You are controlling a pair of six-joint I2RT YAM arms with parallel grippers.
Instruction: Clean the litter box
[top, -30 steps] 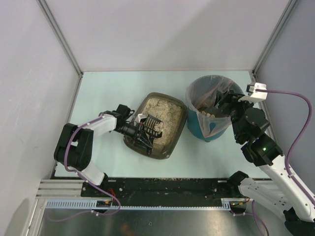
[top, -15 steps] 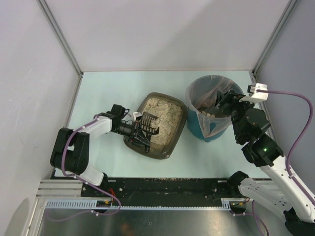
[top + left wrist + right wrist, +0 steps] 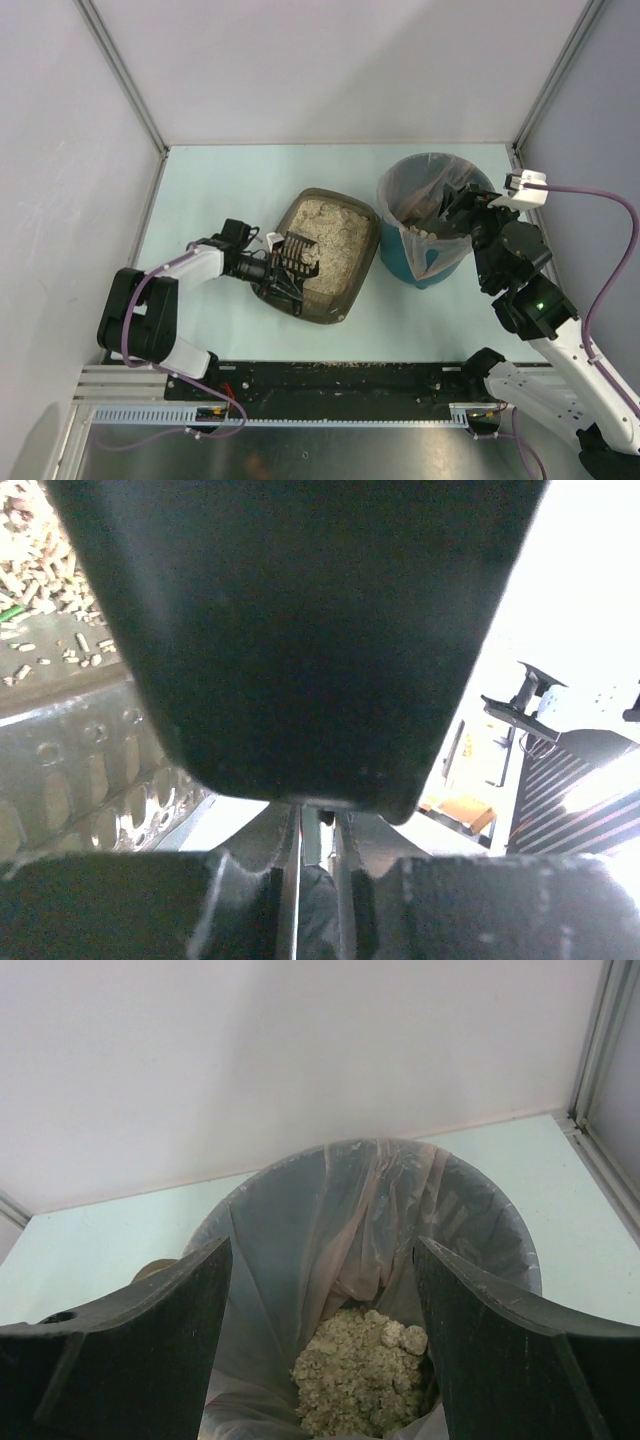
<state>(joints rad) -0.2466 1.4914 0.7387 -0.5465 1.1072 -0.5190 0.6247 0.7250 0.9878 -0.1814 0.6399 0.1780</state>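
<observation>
Left of centre in the top view, the left gripper (image 3: 272, 268) pinches the handle of the black scoop (image 3: 298, 256), held over the left side of the litter box (image 3: 335, 308) at mid-frame, probably to sift it. Farther off, upper right, the right gripper (image 3: 447, 212) has its 2 fingers (image 3: 130, 1360) spread wide over the teal bin (image 3: 412, 268), not holding it.

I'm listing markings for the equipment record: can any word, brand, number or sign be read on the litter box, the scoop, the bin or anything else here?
None can be read.
Litter box: no print shows.
Scoop: no print shows.
Bin: no print shows on it or its clear bag.
The background of the left wrist view is too blurred to read.
</observation>
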